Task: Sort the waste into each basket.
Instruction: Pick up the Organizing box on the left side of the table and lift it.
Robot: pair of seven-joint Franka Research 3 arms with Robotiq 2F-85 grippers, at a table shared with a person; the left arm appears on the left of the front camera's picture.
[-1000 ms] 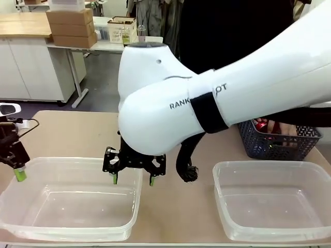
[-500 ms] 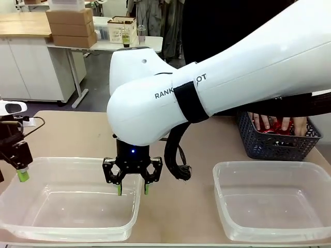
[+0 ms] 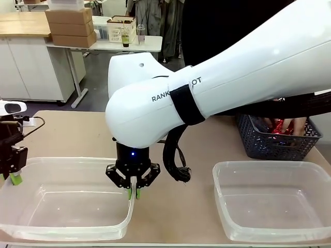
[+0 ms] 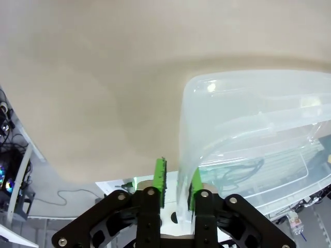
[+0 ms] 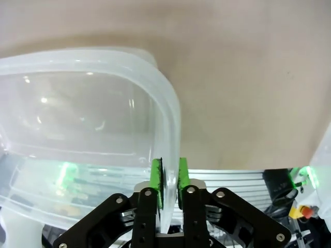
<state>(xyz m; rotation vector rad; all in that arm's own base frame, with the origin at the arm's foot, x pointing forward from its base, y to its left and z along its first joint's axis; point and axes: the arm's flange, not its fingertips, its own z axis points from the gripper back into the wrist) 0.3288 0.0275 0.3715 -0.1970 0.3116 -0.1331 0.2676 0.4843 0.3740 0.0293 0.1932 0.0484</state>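
A clear tub [image 3: 67, 206] stands at the front left of the table. My right arm reaches across the middle, and my right gripper [image 3: 133, 192] is shut on this tub's right rim [image 5: 168, 129], which sits pinched between the green pads [image 5: 156, 178]. At the tub's left end, my left gripper [image 3: 14, 177] is shut on the rim too. The left wrist view has the thin wall [image 4: 184, 155] between the left gripper's [image 4: 177, 185] pads. Red cans [image 3: 281, 126] lie in the dark lattice basket [image 3: 274, 144] at the back right, under a person's hands [image 3: 297, 125].
A second clear tub [image 3: 274, 206] stands at the front right with nothing in it. My right arm's big white link [image 3: 232, 77] spans the middle of the table and hides much behind it. Bare tan tabletop [image 3: 72, 134] lies behind the left tub.
Both grippers went from open to shut on the left tub's rims. The right gripper dropped onto the rim. The person's hands moved inside the lattice basket.
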